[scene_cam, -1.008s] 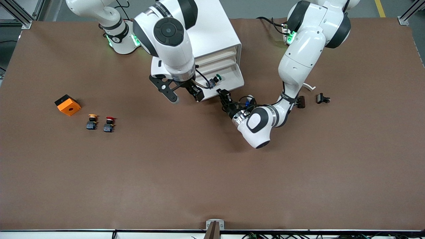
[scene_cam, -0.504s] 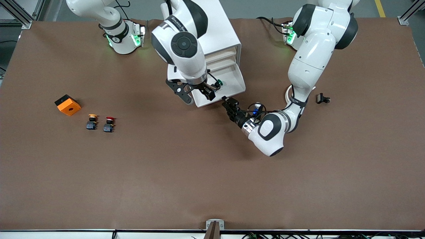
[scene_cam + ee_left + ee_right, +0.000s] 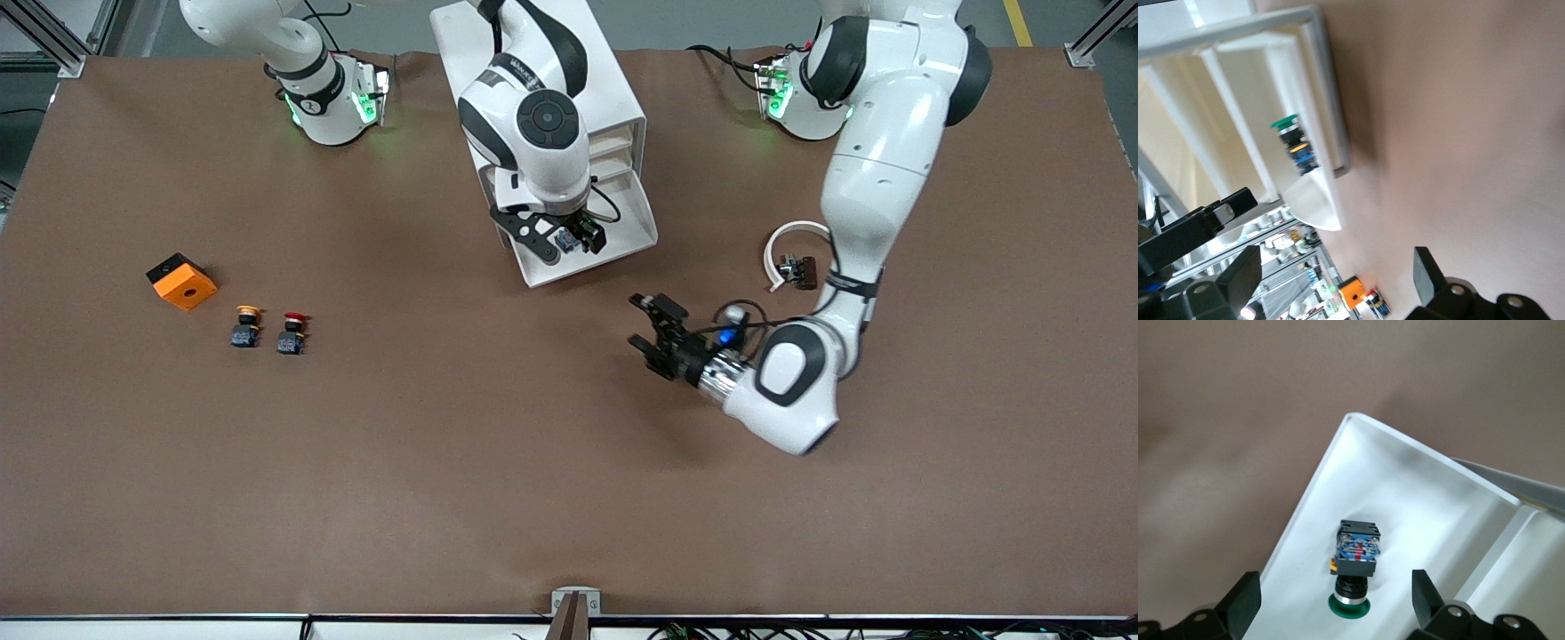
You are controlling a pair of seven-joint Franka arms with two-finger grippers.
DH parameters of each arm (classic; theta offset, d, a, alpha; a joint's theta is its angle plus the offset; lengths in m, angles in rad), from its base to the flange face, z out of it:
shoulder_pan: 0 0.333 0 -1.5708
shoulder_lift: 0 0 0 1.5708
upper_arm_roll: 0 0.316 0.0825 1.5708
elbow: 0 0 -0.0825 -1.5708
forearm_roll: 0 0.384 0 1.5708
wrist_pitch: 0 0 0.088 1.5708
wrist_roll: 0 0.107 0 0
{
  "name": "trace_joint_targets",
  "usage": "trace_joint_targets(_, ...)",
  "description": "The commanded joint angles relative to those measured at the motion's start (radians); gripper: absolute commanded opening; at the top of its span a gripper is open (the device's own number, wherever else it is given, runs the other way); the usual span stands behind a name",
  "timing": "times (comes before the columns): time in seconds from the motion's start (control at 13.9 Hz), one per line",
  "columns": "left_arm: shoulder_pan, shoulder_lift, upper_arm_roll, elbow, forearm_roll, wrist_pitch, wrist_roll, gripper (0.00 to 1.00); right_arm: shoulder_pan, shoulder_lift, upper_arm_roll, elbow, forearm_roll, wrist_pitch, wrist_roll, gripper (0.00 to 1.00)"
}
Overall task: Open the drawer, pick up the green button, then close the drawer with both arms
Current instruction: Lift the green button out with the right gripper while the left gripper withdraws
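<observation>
While the black two-finger right gripper (image 3: 569, 242) hovers spread wide over the pulled-out white bottom drawer (image 3: 622, 236), the green-capped dark button (image 3: 1355, 570) lies directly beneath, untouched; the left gripper (image 3: 653, 336), fingers apart, hangs empty over the brown table (image 3: 444, 444).

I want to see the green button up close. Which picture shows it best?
The right wrist view: the green button lies in the open drawer, filling the middle. The left wrist view shows it smaller, from the side. In the front view the right claw mostly hides it.
</observation>
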Motion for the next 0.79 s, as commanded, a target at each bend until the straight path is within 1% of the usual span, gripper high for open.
trace_joint_targets(0.0, -0.002, -0.077, 0.102, -0.008, 0.059, -0.008, 0.11, 1.0, 0.022, 0.007, -0.01, -0.024, 0.014, 0.012, 0.011, 1.0)
trace_joint_targets(0.14, -0.003, -0.108, 0.185, -0.006, 0.061, -0.008, 0.175, 1.0, 0.028, 0.027, -0.01, -0.022, 0.014, 0.019, 0.011, 1.0)
trace_joint_targets(0.22, -0.003, -0.137, 0.239, -0.008, 0.062, -0.01, 0.247, 1.0, 0.028, 0.036, -0.01, -0.022, 0.014, 0.025, 0.011, 1.0)
trace_joint_targets(0.29, -0.005, -0.16, 0.276, -0.008, 0.084, -0.017, 0.316, 1.0, 0.028, 0.049, -0.01, -0.021, 0.014, 0.032, 0.011, 1.0)
trace_joint_targets(0.36, -0.008, -0.174, 0.284, -0.006, 0.152, -0.017, 0.394, 1.0, 0.029, 0.056, -0.01, -0.021, 0.017, 0.039, 0.011, 1.0)
trace_joint_targets(0.58, -0.025, -0.25, 0.284, -0.008, 0.459, -0.008, 0.613, 1.0, 0.032, 0.085, -0.01, -0.017, 0.019, 0.061, 0.011, 1.0)
trace_joint_targets(0.72, -0.035, -0.281, 0.281, -0.008, 0.621, 0.005, 0.756, 1.0, 0.034, 0.103, -0.01, -0.016, 0.019, 0.088, 0.009, 1.0)
